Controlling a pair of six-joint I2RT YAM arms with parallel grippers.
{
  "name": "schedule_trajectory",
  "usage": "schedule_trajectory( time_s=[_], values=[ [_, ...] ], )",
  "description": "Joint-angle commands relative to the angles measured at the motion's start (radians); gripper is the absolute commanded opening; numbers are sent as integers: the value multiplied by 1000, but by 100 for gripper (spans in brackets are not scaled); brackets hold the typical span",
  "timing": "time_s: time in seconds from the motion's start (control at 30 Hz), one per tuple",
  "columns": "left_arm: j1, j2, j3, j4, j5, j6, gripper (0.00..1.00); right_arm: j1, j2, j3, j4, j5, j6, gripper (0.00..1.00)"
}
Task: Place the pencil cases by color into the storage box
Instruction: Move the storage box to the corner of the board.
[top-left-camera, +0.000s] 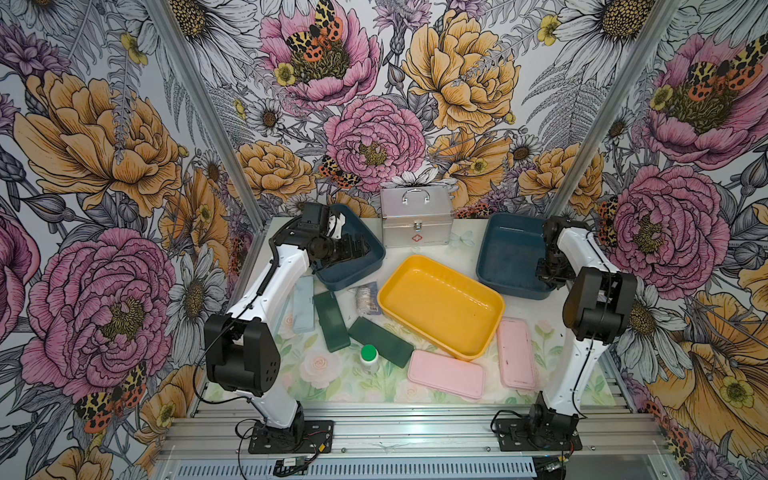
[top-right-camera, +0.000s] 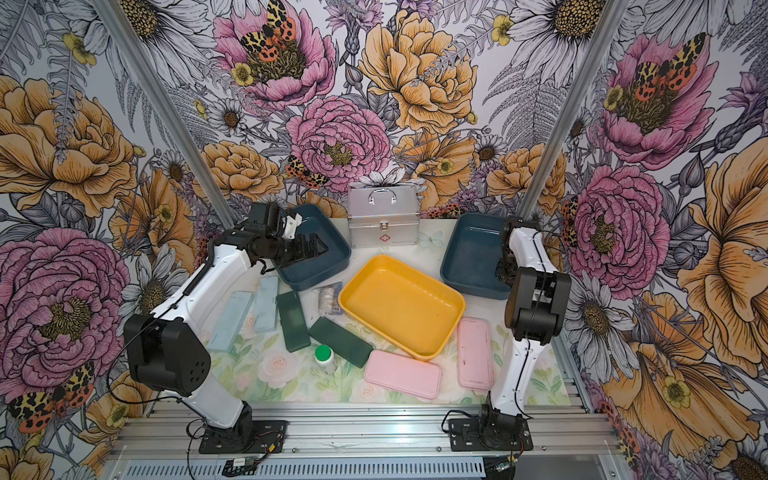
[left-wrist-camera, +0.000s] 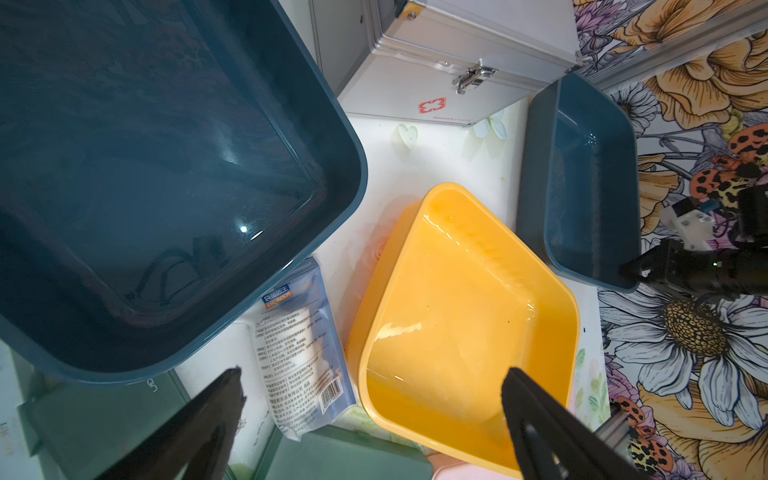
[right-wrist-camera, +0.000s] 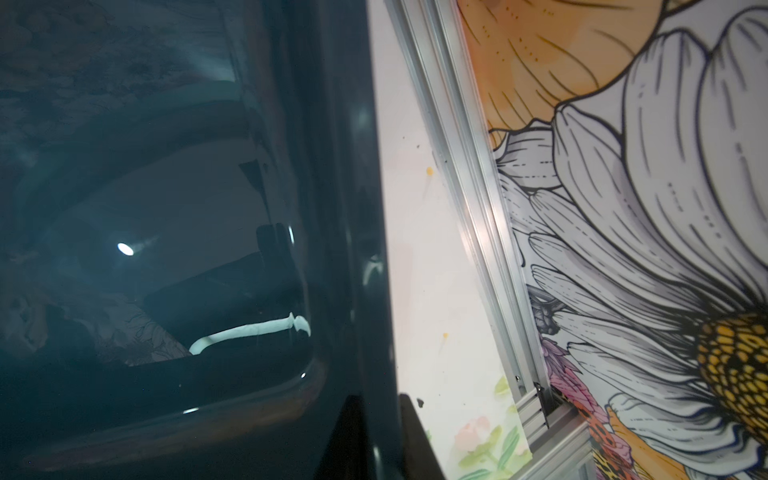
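Pale blue cases (top-right-camera: 266, 305) are lying lengthwise toward the empty, wide-open left gripper (top-right-camera: 320, 249). The right gripper (left-wrist-camera: 631, 270) is pinching a blue bin (top-left-camera: 484, 253).

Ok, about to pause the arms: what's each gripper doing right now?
Left gripper: open, holding nothing.
Right gripper: closed on the rim of the blue tray.

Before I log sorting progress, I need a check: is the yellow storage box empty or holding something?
Empty. The yellow storage box shows its whole floor bare in both top views, with nothing lying inside it.
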Motion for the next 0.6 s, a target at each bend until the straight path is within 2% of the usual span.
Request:
schedule_trajectory(
  time_s=[0.0,0.43,0.57],
  values=[
    [-8,-12,-14,28,16,-1,99,-18,24,21,41,70,-89,15],
    [-17,47,-1,27,77,-17,99,-56,75,17,270,77,-290,18],
    [-37,60,6,28,77,-22,99,-72,138,70,300,70,-362,18]
  ],
)
